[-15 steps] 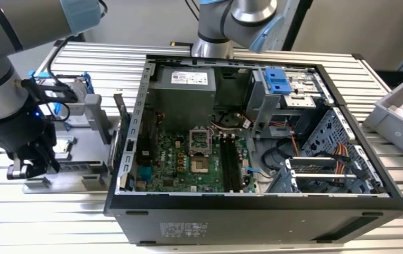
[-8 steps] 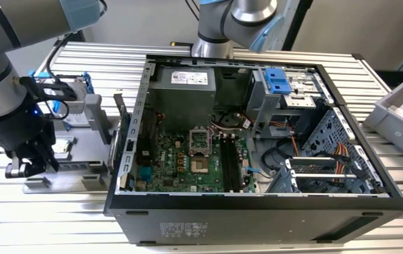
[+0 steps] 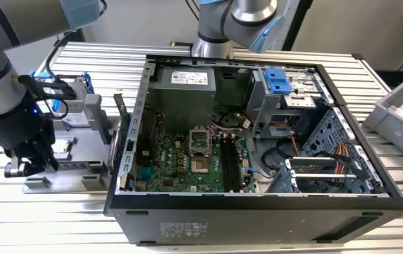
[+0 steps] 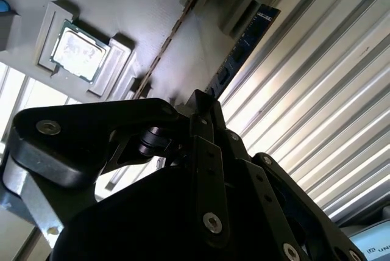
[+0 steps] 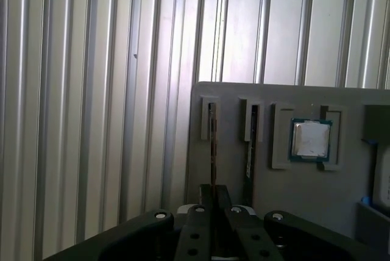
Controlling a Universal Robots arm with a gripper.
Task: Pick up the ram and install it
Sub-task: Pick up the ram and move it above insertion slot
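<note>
I see my gripper point(image 3: 24, 170) low over a grey holder point(image 3: 81, 153) that sits on the bench point(image 3: 102, 58), near the bench edge at the exterior view's left. The holder is just beside the open computer case point(image 3: 258, 211). In both wrist views the gripper's point(image 5: 214, 189) fingers point(image 5: 206, 203) are pressed close together. The ram point(image 5: 211, 151) runs straight in between them, so the gripper looks to be pinching the ram. The ram stands on its thin edge, and its far end sits in a slot of the holder. It is the slot nearest the holder's edge. In the second wrist view the same ram point(image 4: 244, 47) is a dark stick that leads right up to the gripper point(image 4: 204, 99). A second ram stick point(image 5: 250, 151) stands in the next slot, just beside the first and not touching it. After that comes a small square CPU chip point(image 5: 311, 139), lying flat in its own pocket. In the exterior view a hard drive in a blue frame point(image 3: 71, 108) stands at the holder's far end. A grey bin point(image 3: 399, 114) sits near the bench edge on the other side of the case.
</note>
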